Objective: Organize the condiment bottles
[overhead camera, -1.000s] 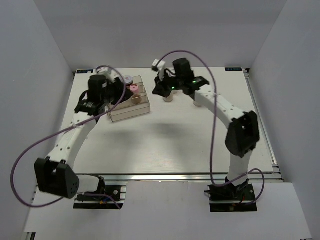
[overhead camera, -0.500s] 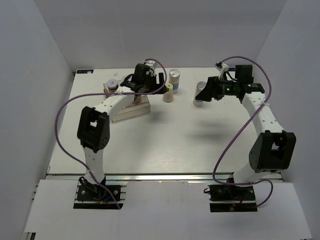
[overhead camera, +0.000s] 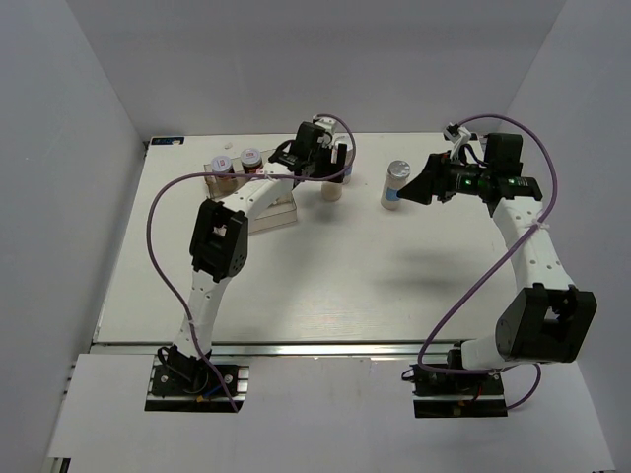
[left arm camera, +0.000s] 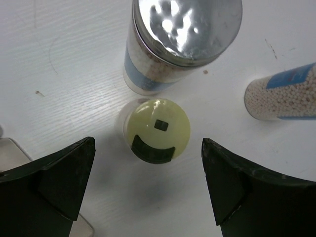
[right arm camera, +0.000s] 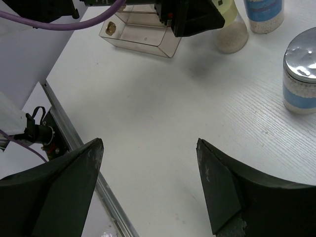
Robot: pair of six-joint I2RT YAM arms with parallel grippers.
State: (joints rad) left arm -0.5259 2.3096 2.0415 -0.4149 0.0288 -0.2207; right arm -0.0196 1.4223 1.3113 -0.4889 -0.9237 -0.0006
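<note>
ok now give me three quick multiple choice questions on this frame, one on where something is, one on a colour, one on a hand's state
1. Where is the yellow-lidded jar?
A. upright between the fingers of the left hand
B. stacked on another jar
C. lying on its side

2. What colour is the cap of the tall jar just beyond it?
A. red
B. pink
C. silver

3. What state is the right hand in?
A. shut on a jar
B. open, holding nothing
C. shut, empty

Answers:
1 A, the left wrist view shows its lid centred between the spread fingers.
2 C, the cap is shiny silver.
3 B, the right wrist view shows the fingers wide apart over bare table.
</note>
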